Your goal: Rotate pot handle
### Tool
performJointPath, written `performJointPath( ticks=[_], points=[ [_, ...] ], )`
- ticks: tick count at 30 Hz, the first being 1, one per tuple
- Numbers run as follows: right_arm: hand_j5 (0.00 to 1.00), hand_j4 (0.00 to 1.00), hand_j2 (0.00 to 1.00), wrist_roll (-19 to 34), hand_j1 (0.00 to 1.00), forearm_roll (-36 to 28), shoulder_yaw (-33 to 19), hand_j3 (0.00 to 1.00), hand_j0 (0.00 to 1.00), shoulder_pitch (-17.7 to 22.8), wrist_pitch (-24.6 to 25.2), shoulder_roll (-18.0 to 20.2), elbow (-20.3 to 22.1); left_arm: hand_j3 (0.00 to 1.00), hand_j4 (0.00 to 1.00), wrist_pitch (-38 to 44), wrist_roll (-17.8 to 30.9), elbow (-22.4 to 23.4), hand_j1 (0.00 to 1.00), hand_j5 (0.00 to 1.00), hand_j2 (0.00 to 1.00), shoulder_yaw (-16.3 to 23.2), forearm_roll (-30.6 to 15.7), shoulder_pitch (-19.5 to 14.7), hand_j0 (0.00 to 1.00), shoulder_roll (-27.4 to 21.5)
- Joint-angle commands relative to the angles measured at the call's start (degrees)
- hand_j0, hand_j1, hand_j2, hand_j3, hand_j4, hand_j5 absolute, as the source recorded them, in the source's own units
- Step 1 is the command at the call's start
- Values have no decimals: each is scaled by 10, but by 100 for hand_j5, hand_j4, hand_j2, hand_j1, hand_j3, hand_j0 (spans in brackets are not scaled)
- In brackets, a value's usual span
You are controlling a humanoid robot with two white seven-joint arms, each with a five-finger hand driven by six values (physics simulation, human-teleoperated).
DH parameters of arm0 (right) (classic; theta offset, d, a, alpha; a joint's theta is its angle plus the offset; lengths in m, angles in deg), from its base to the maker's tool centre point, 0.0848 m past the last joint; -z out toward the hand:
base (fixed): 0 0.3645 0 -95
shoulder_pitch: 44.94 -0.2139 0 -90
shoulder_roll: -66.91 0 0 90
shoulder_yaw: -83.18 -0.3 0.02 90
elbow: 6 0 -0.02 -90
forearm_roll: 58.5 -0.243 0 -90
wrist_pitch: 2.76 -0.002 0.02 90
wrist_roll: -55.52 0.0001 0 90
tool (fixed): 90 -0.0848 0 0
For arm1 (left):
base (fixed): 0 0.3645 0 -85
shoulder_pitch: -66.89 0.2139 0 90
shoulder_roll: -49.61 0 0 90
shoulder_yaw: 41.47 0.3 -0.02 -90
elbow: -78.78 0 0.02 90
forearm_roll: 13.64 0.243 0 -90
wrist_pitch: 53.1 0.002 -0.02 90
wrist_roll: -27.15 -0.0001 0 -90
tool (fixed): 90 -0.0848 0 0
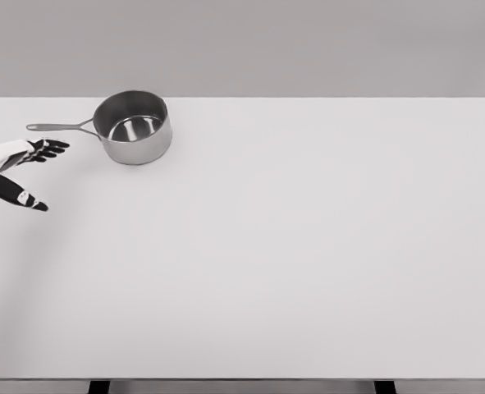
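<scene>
Left hand I see at the left edge, fingers spread and grasping nothing. Steel pot stands upper left on the white tabletop, its handle pointing left, just above the fingers.

- Lighting: even, diffuse, bright; my view shows no glare on the white table.
- Shadows: faint, soft under the pot in the upper left.
- Reflections: mild sheen inside the pot.
- Sharpness: slightly soft throughout; edges undistorted.
</scene>
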Motion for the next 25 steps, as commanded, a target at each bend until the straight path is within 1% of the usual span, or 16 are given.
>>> performJointPath(
  ticks=[1, 2, 3, 4, 5, 6, 8, 9, 11, 14, 25],
  points=[
    [100, 100, 100, 0, 100, 0, 0, 100, 100, 0, 0, 0, -1, 100, 100, -50, 0, -22, 100, 100, 100, -2, -25, 2, 100, -30],
    [100, 100, 100, 0, 100, 0, -1, 100, 100, 0, 1, 0, 0, 100, 100, -93, 0, -25, 100, 100, 100, -2, -33, 9, 100, -32],
    [100, 100, 100, 0, 100, 0, 0, 100, 100, 0, 0, 0, -1, 100, 100, -158, 0, -28, 100, 100, 100, -9, -34, 15, 100, -31],
    [100, 100, 100, 0, 100, 0, 0, 100, 100, 0, 0, 0, 0, 100, 100, -227, 0, -31, 100, 100, 100, -24, -34, 25, 100, -30],
    [100, 100, 100, 0, 100, 0, -1, 100, 100, 0, 0, 0, 0, 100, 100, -271, 0, -38, 100, 100, 100, -40, -34, 40, 100, -28],
    [100, 100, 100, 0, 100, 0, 0, 100, 100, 0, 0, 0, 0, 100, 100, -332, 0, -41, 100, 100, 100, -71, -34, 64, 100, -24],
    [100, 100, 100, 0, 100, 0, 0, 100, 100, 0, 1, 0, 0, 100, 100, -344, 0, -50, 100, 100, 100, -127, -34, 107, 100, -20],
    [100, 100, 100, 0, 100, 0, -1, 100, 100, 0, 0, 0, 0, 100, 100, -344, 0, -61, 100, 100, 100, -148, -34, 121, 100, -18],
    [100, 100, 100, 0, 100, 0, -1, 100, 100, 0, 0, 0, 0, 100, 100, -344, 0, -65, 100, 100, 100, -164, -34, 128, 100, -3],
    [100, 100, 100, 0, 100, 0, 0, 100, 100, 0, 1, 0, 0, 100, 100, -344, 0, -69, 100, 100, 100, -165, -37, 135, 100, 1],
    [100, 100, 100, 0, 100, 0, 0, 100, 100, 0, 0, 0, 0, 100, 100, -344, 0, -68, 100, 100, 100, -170, -36, 130, 100, 0]
  ],
)
